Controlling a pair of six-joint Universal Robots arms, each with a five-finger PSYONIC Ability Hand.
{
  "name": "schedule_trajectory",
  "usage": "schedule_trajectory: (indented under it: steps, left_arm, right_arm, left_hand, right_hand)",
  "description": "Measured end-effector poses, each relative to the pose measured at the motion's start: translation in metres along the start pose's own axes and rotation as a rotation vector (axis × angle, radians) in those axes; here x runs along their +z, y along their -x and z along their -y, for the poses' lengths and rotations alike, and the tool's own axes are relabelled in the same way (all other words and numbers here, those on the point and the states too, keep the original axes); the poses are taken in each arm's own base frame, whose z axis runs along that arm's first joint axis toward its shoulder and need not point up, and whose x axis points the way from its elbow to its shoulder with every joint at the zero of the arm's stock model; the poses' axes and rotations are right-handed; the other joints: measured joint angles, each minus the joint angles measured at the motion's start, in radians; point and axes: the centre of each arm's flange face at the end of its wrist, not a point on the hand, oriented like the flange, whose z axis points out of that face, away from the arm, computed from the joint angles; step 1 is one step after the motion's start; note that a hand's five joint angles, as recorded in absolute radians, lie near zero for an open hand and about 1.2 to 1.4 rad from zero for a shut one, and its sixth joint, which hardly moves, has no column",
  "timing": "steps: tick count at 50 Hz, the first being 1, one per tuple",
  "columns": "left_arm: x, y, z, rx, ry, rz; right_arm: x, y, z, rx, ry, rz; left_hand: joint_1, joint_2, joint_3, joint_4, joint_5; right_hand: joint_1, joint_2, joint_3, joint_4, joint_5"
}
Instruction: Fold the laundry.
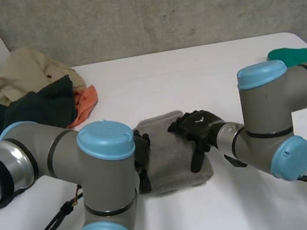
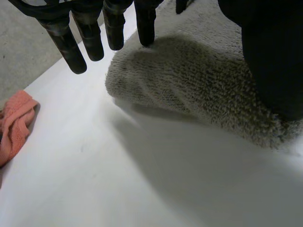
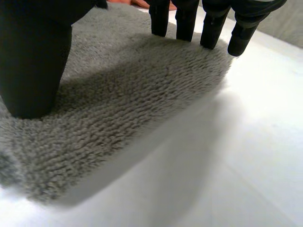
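TOWEL: folded grey towel (image 1: 168, 153) flat at centre of white surface (image 1: 205, 72) | LEFT: left hand (image 1: 143, 151) at towel's left edge, fingers (image 2: 90, 38) straight, apart, tips at its far corner, thumb on top | RIGHT: right hand (image 1: 199, 124) on right edge, fingers (image 3: 184, 23) straight, apart, thumb pressing down

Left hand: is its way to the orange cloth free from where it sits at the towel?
Probably yes. Bare table lies between the grey towel under the left hand and the orange cloth, on that arm's side. A dark green cloth overlaps it, though.
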Motion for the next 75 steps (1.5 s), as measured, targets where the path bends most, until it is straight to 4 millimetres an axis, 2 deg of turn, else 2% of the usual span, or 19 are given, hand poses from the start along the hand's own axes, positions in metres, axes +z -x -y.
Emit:
schedule_trajectory:
  steps: [3,7,10,13,16,22,27,31,39,45,57,66,70,75]
  left_arm:
    - [-0.003,0.003,0.007,-0.009,-0.024,0.003]
    - [-0.012,0.010,0.026,-0.032,-0.084,0.010]
    - [-0.027,0.018,0.049,-0.058,-0.166,-0.004]
    - [-0.040,0.023,0.066,-0.074,-0.237,-0.039]
    - [-0.056,0.030,0.084,-0.085,-0.323,-0.104]
    - [-0.064,0.038,0.094,-0.089,-0.408,-0.213]
    - [-0.063,0.039,0.094,-0.089,-0.428,-0.279]
    - [-0.061,0.037,0.092,-0.091,-0.430,-0.310]
    - [-0.060,0.033,0.089,-0.095,-0.418,-0.320]
    - [-0.059,0.033,0.088,-0.100,-0.414,-0.319]
    - [-0.058,0.034,0.088,-0.104,-0.418,-0.313]
    - [-0.057,0.034,0.088,-0.107,-0.418,-0.313]
    - [-0.057,0.034,0.087,-0.110,-0.416,-0.314]
    - [-0.057,0.034,0.086,-0.112,-0.412,-0.316]
  right_arm:
    - [-0.006,-0.005,0.006,-0.031,-0.045,-0.045]
    - [-0.024,-0.009,0.023,-0.072,-0.139,-0.099]
    - [-0.047,-0.006,0.038,-0.117,-0.236,-0.136]
    - [-0.066,0.000,0.041,-0.154,-0.299,-0.152]
    - [-0.081,0.010,0.031,-0.195,-0.340,-0.157]
    - [-0.089,0.032,-0.004,-0.240,-0.358,-0.132]
    - [-0.085,0.051,-0.025,-0.268,-0.377,-0.098]
    - [-0.074,0.062,-0.039,-0.293,-0.389,-0.078]
    - [-0.050,0.065,-0.053,-0.354,-0.365,-0.073]
    - [-0.037,0.063,-0.054,-0.384,-0.361,-0.081]
    - [-0.022,0.059,-0.049,-0.392,-0.376,-0.089]
    - [-0.015,0.059,-0.046,-0.397,-0.386,-0.091]
    - [-0.016,0.060,-0.046,-0.393,-0.382,-0.087]
    - [-0.022,0.061,-0.049,-0.387,-0.369,-0.080]
  left_hand:
    - [0.000,0.000,0.000,0.000,0.000]
    - [0.000,0.000,0.000,0.000,0.000]
    - [0.000,0.000,0.000,0.000,0.000]
    - [0.000,0.000,0.000,0.000,0.000]
    - [0.000,0.000,0.000,0.000,0.000]
    - [0.000,0.000,0.000,0.000,0.000]
    - [0.000,0.000,0.000,0.000,0.000]
    - [0.000,0.000,0.000,0.000,0.000]
    - [0.000,0.000,0.000,0.000,0.000]
    - [0.000,0.000,0.000,0.000,0.000]
    - [0.000,0.000,0.000,0.000,0.000]
    - [0.000,0.000,0.000,0.000,0.000]
    - [0.000,0.000,0.000,0.000,0.000]
    - [0.000,0.000,0.000,0.000,0.000]
  right_hand:
    - [0.000,0.000,0.000,0.000,0.000]
    - [0.000,0.000,0.000,0.000,-0.001]
    - [0.000,0.000,0.000,0.000,-0.001]
    - [0.000,0.000,0.000,0.000,-0.001]
    - [0.000,0.000,0.000,0.000,-0.001]
    - [0.000,0.000,0.000,0.000,-0.001]
    - [0.000,0.000,0.000,0.000,-0.001]
    - [0.000,0.000,0.000,0.000,-0.001]
    - [0.007,0.016,0.023,0.019,0.018]
    - [0.170,0.172,0.200,0.190,0.188]
    - [0.245,0.264,0.281,0.271,0.243]
    - [0.240,0.258,0.274,0.266,0.241]
    - [0.078,0.087,0.092,0.082,0.049]
    - [0.054,0.045,0.046,0.043,0.008]
